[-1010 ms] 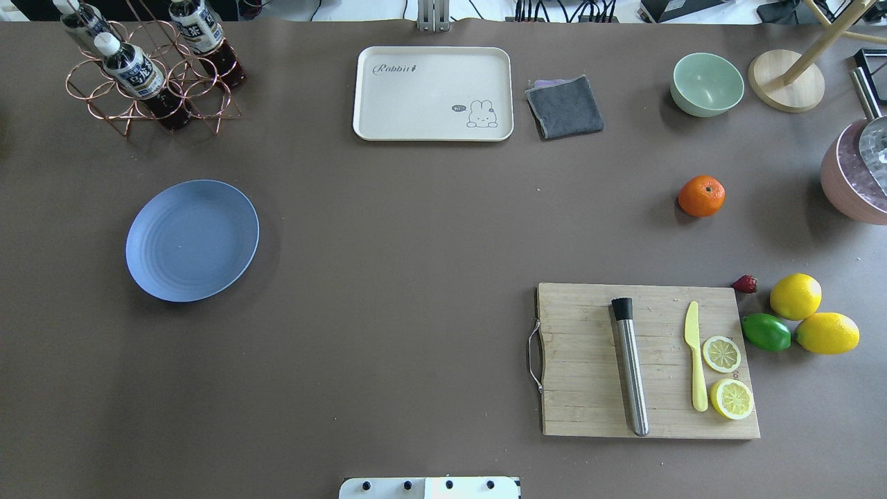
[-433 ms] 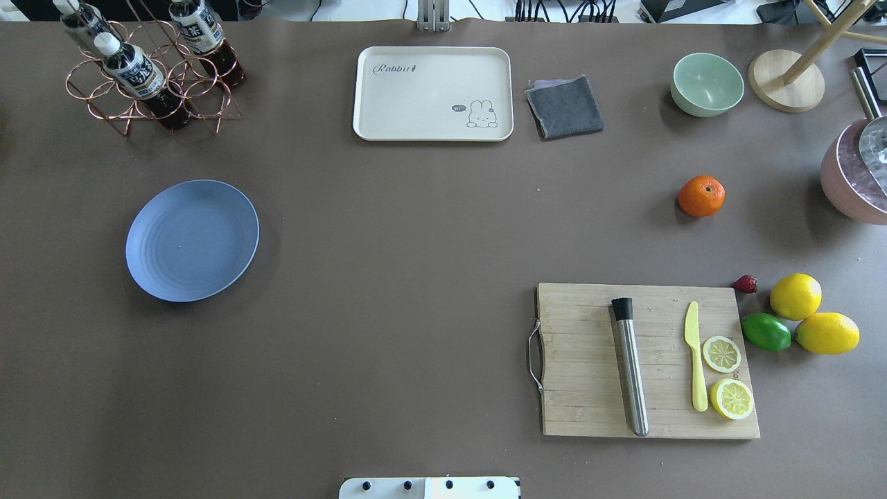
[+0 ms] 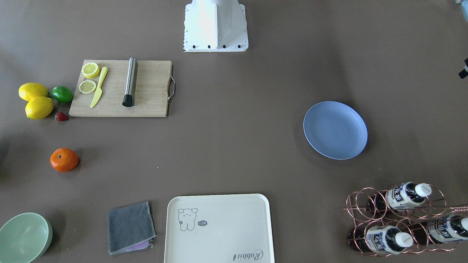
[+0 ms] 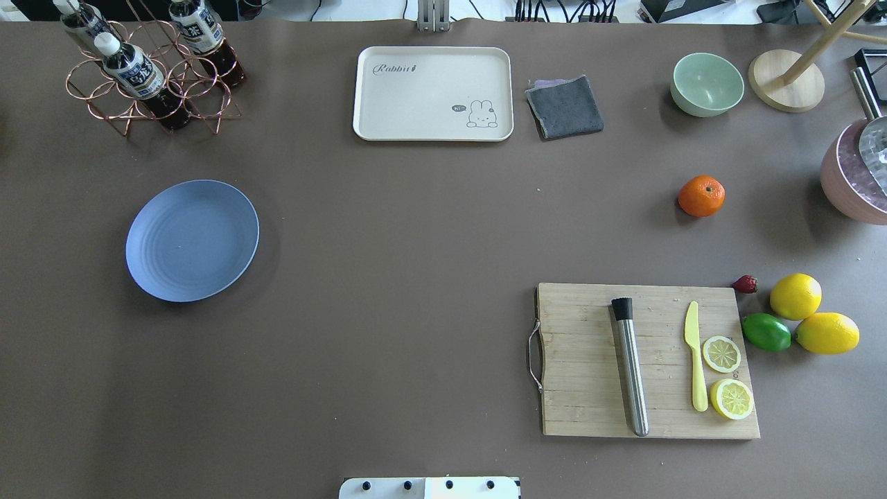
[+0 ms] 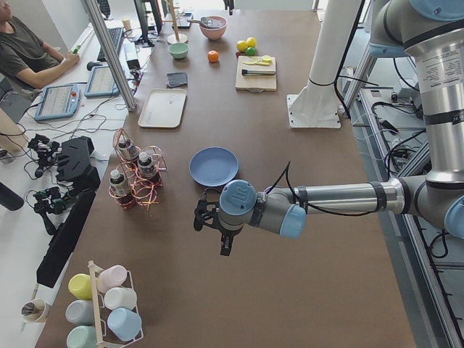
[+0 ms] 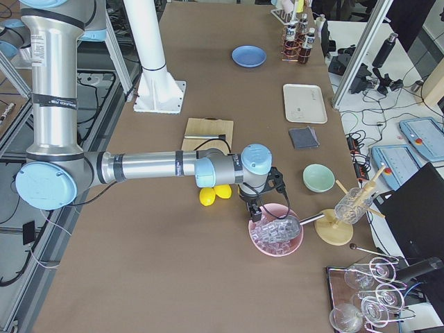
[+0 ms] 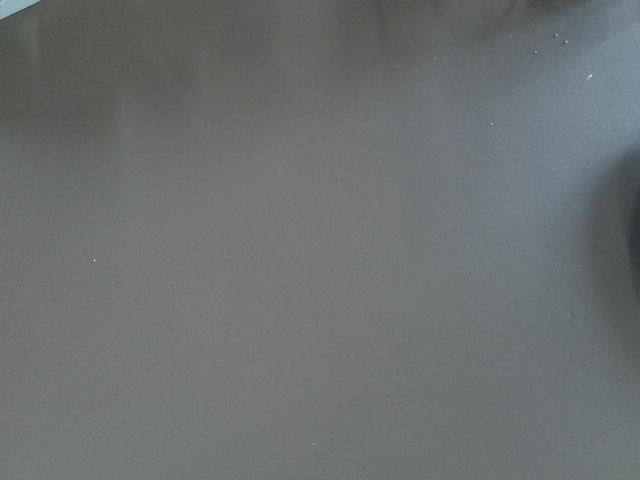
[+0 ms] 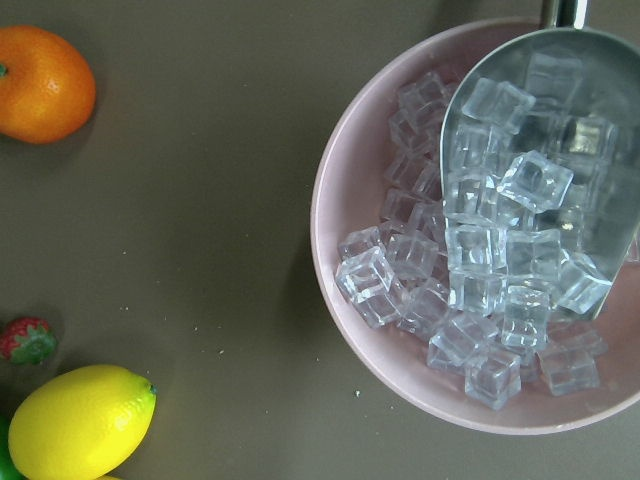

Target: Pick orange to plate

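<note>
Right gripper [image 6: 258, 210] hovers over pink ice bowl [image 8: 338, 185]; jaws open. Orange [image 4: 701, 196] loose on table, 10 o'clock in wrist view. Plate [image 4: 192, 240] well apart at orange's 9 o'clock. Nearest arm, so probably the picker.

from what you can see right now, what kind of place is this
Probably a robotics lab staged as a drinks bench: a robot arm, a seated operator nearby, plus a cutting board and a bowl of ice.
</note>
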`<state>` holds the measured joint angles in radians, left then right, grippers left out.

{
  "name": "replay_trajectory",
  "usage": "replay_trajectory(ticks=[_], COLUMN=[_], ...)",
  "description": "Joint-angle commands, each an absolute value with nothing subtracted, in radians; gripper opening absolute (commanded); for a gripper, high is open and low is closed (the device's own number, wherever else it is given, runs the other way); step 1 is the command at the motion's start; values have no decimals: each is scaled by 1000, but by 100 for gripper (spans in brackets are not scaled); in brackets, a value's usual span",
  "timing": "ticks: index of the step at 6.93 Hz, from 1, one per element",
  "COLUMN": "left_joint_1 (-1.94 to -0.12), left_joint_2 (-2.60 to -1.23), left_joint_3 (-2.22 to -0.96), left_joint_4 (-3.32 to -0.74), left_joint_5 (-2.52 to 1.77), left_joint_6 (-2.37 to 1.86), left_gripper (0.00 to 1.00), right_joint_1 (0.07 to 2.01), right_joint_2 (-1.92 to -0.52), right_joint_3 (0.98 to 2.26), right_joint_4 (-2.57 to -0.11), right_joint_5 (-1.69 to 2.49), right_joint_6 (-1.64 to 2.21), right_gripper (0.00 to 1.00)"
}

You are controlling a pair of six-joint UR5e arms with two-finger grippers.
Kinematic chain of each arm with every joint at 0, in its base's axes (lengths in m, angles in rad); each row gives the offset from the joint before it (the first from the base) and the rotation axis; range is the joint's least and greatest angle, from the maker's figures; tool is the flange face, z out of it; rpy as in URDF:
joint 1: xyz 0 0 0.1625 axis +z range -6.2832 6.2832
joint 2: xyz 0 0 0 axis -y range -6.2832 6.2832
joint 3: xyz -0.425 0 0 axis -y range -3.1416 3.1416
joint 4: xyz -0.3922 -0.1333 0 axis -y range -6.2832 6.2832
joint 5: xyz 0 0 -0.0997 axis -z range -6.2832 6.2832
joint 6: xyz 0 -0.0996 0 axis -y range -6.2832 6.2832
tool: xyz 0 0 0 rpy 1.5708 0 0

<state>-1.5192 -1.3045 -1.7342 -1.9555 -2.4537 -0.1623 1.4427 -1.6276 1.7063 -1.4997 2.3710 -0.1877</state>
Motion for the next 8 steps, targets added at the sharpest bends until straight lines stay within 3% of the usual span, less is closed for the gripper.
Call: replay_trajectory(ticks=[1, 8], left_joint_1=[-1519, -1513], left_joint_2=[-1305, -1298], left_joint_3=[-1735, -1724], left_joint_4=[-1960, -1988], left_joint_5=[-2456, -2427], left_joint_6=[-170, -170], left_gripper=[95, 97], right_joint_1=[1440, 1439], right_joint_2=[-1628, -1626], right_joint_3=[1704, 1689], right_joint_4=[-1500, -1500], right_joint_5=[2372, 2370], right_joint_6=[-187, -187], right_gripper=[100, 100])
